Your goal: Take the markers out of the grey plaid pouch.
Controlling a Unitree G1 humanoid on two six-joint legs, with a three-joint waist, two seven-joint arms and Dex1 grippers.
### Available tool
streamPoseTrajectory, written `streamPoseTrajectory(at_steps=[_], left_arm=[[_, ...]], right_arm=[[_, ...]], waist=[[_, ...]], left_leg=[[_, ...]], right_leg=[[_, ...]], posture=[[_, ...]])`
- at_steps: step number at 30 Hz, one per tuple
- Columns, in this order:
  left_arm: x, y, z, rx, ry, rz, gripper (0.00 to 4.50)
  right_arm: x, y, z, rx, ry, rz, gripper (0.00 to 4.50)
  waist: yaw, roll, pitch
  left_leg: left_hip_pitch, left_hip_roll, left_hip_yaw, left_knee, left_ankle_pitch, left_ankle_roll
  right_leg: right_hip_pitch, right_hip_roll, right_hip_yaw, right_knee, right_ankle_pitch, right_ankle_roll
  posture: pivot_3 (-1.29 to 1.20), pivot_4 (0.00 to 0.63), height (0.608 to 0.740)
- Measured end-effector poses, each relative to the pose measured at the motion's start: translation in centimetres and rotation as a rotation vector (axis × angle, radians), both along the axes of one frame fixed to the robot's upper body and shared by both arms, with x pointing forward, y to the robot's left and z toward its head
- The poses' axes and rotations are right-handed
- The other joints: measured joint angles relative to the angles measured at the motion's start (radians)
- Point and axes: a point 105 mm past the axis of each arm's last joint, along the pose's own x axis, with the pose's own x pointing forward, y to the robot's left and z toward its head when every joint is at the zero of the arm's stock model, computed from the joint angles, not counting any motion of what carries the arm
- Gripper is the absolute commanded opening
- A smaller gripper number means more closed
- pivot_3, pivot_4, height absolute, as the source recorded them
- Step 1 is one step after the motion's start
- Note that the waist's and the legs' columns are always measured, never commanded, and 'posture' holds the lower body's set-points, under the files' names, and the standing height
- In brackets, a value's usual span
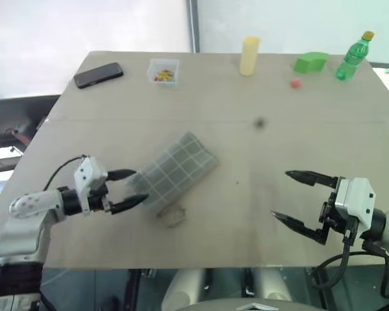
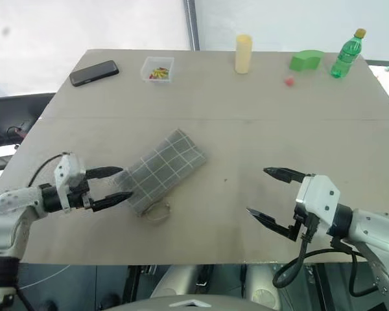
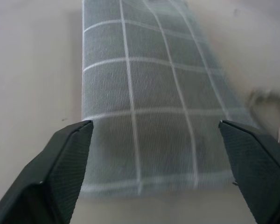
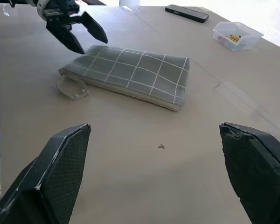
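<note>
The grey plaid pouch (image 1: 178, 170) is seen lying flat and slantwise on the bench (image 1: 246, 129), closed, white grid lines uppermost, a small ring (image 1: 173, 216) at its near end. Its near end is flanked by the left gripper (image 1: 133, 187), jaws wide; the right gripper (image 1: 287, 194) is held well apart, jaws wide. A black phone (image 1: 98, 74) and clear box (image 1: 163, 70) are set at the far edge.

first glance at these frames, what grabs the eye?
The grey plaid pouch lies flat and slanted near the middle of the table, and the left hand, open, sits right at its near end. The right hand, also open, hangs over bare table to the pouch's right. Along the far edge stand a black phone, a clear box, a yellow cylinder and a green bottle.
</note>
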Motion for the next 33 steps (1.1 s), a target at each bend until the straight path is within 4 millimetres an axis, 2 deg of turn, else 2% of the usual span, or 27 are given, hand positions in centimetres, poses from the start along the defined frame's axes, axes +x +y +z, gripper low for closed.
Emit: streamPoseTrajectory(at_steps=[3, 7, 10, 12, 17, 28, 31, 32, 33], left_arm=[[-0.2, 0.6, 0.9, 0.106, -0.167, -0.045, 4.45], [-0.7, 1.8, 0.3, 0.32, -0.396, -0.112, 4.45], [-0.8, 1.5, 0.1, 0.442, -0.545, -0.182, 4.45], [-1.1, 0.4, -0.9, 0.55, -0.685, -0.309, 4.45], [-1.3, -1.0, -1.5, 0.573, -0.838, -0.405, 4.45], [-1.0, -3.4, -2.1, 0.574, -0.971, -0.466, 4.45], [-0.5, -3.8, -2.5, 0.612, -0.972, -0.479, 3.63], [-0.3, -3.9, -2.7, 0.619, -0.961, -0.48, 3.04], [-0.2, -4.0, -3.0, 0.623, -0.951, -0.481, 2.66]], right_arm=[[0.2, 0.0, 0.2, 0.002, -0.015, -0.007, 4.5], [0.5, 0.3, 0.2, 0.0, -0.023, 0.004, 4.5], [0.8, 0.6, 0.2, 0.003, -0.027, 0.016, 4.5], [1.0, 0.4, 0.1, -0.001, -0.025, 0.022, 4.5], [0.1, 0.6, -0.1, -0.016, -0.028, 0.081, 4.5], [-0.6, 0.9, 0.3, -0.026, -0.052, 0.112, 4.5], [-0.5, 0.9, 0.3, -0.025, -0.055, 0.103, 4.5], [-0.5, 0.9, 0.3, -0.024, -0.056, 0.101, 4.5], [-0.5, 0.9, 0.3, -0.024, -0.057, 0.097, 4.5]], waist=[[0.012, 0.0, 0.0], [0.018, 0.0, 0.0], [0.021, 0.0, -0.001], [0.021, -0.001, -0.001], [0.02, -0.001, -0.002], [0.02, 0.005, -0.009], [0.023, 0.006, -0.01], [0.023, 0.006, -0.01], [0.023, 0.006, -0.01]], left_leg=[[0.0, 0.0, 0.0, 0.001, 0.0, 0.0], [0.001, 0.0, 0.0, 0.002, 0.0, 0.0], [0.0, 0.0, 0.0, 0.002, 0.0, 0.0], [0.0, -0.001, 0.0, 0.002, 0.001, 0.0], [0.002, -0.001, 0.0, 0.002, 0.001, 0.001], [0.003, -0.001, 0.0, 0.008, 0.0, 0.0], [0.007, -0.001, 0.0, 0.008, 0.0, 0.0], [0.008, -0.001, 0.0, 0.008, 0.0, 0.0], [0.008, -0.001, 0.0, 0.008, 0.0, 0.0]], right_leg=[[0.001, 0.0, 0.0, -0.001, 0.001, -0.003], [0.001, 0.001, 0.001, -0.002, 0.005, 0.001], [0.001, 0.002, 0.001, -0.002, 0.006, 0.001], [0.001, 0.002, 0.001, -0.004, 0.006, 0.002], [0.003, 0.003, 0.0, -0.003, 0.007, 0.003], [0.006, 0.005, 0.001, -0.003, 0.009, 0.008], [0.01, 0.005, 0.0, -0.002, 0.009, 0.009], [0.011, 0.005, 0.001, -0.002, 0.009, 0.011], [0.011, 0.005, 0.001, -0.002, 0.009, 0.012]], posture=[[0.0, 0.15, 0.74], [0.0, 0.15, 0.74], [0.0, 0.15, 0.74], [0.0, 0.15, 0.74], [0.0, 0.15, 0.74], [0.0, 0.15, 0.74], [0.0, 0.15, 0.74], [0.0, 0.15, 0.74], [0.0, 0.15, 0.74]])
